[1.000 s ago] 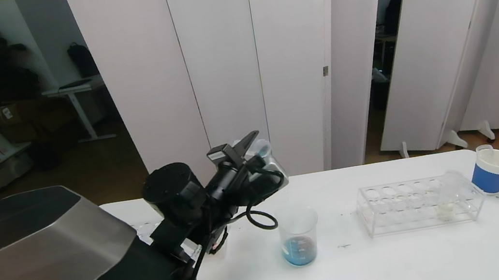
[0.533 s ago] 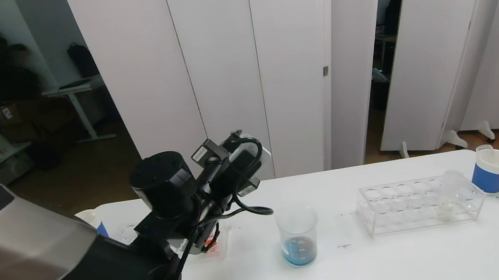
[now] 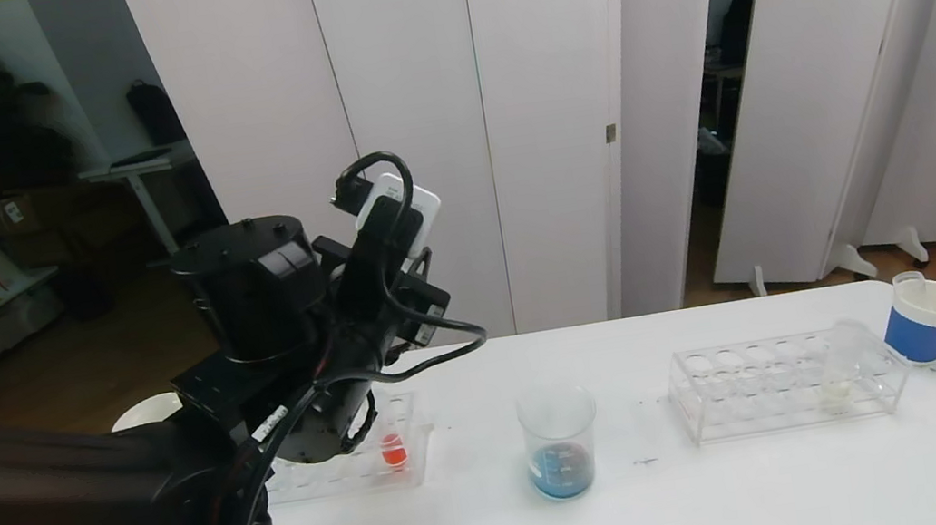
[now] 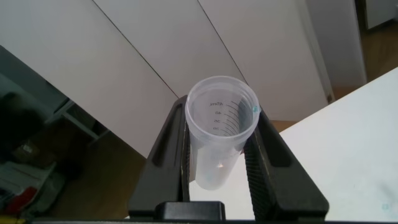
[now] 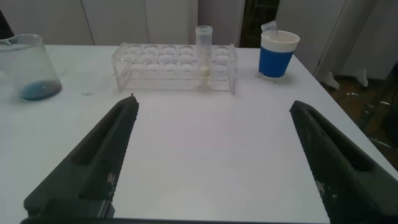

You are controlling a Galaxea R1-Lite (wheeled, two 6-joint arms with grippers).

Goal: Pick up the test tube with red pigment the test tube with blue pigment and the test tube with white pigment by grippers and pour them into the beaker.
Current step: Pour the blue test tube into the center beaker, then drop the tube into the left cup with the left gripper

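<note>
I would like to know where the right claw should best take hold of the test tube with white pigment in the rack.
Probably the upper part of the test tube with white pigment, above the rack, approached from the open table side. It stands upright, its lower half enclosed by the rack. The right claw is open and faces it.

beaker (image 3: pixel 559 442): printed graduation marks, unreadable | held tube (image 4: pixel 219 127): scale figures too small to read | no other text

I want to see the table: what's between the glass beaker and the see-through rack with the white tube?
Nothing big: in the head view, between the beaker and the rack holding the test tube with white pigment lies bare white table with tiny dark specks.
</note>
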